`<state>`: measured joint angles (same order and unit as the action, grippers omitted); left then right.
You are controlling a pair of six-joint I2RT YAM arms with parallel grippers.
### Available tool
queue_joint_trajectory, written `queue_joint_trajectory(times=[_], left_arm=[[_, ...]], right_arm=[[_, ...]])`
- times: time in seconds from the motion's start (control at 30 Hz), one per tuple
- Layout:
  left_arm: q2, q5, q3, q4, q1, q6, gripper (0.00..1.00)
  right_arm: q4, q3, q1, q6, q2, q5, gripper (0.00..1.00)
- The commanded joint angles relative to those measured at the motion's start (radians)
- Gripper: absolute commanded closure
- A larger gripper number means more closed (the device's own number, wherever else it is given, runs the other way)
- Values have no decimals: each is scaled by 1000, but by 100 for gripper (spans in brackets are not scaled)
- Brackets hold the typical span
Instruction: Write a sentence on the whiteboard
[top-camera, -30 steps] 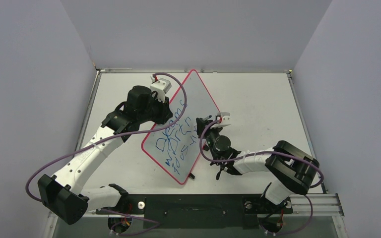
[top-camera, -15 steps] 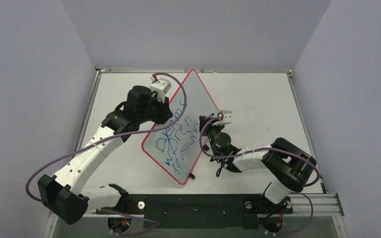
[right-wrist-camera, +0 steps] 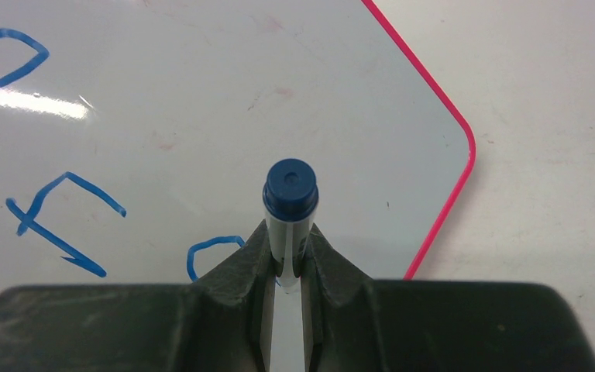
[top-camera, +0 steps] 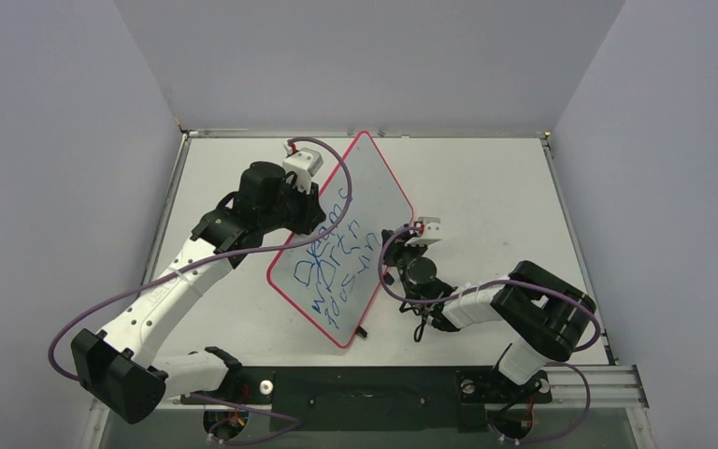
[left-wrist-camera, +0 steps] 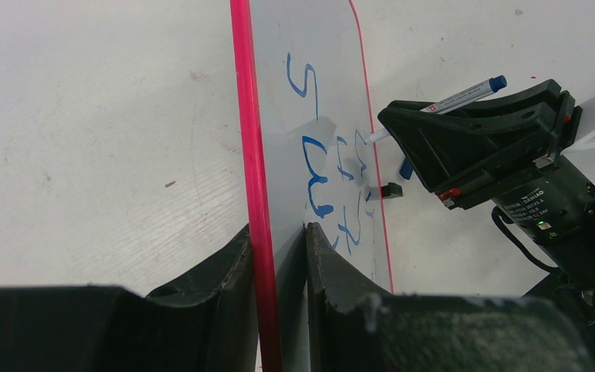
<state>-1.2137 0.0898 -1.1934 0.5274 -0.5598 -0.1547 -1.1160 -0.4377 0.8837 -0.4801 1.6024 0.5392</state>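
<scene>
Pinching marker (right-wrist-camera: 290,190) in right gripper (right-wrist-camera: 288,242), slid slightly right and nearward this past second; whiteboard (right-wrist-camera: 201,85) straight ahead of tip, sentence (top-camera: 337,264) to its left. Clamping whiteboard rim in left gripper (left-wrist-camera: 276,239), unmoved. Likely ending last line.

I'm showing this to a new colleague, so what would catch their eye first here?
The whiteboard mid-table, its red-pink rim clamped by the left gripper, bears blue handwriting in three uneven lines. Beside its right edge, the right gripper grips a blue-capped marker pointed at the board.
</scene>
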Motion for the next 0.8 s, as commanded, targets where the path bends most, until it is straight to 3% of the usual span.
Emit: queue_joint_trajectory(times=[0.0, 0.43, 0.77], left_arm=[[29, -50, -12, -95, 2, 98, 100], [30, -50, -12, -94, 1, 98, 100], [28, -48, -10, -94, 2, 97, 100]], right_arm=[[6, 12, 4, -26, -24, -18, 100], [61, -15, -9, 24, -182, -4, 100], [58, -62, -100, 23, -157, -47, 100]])
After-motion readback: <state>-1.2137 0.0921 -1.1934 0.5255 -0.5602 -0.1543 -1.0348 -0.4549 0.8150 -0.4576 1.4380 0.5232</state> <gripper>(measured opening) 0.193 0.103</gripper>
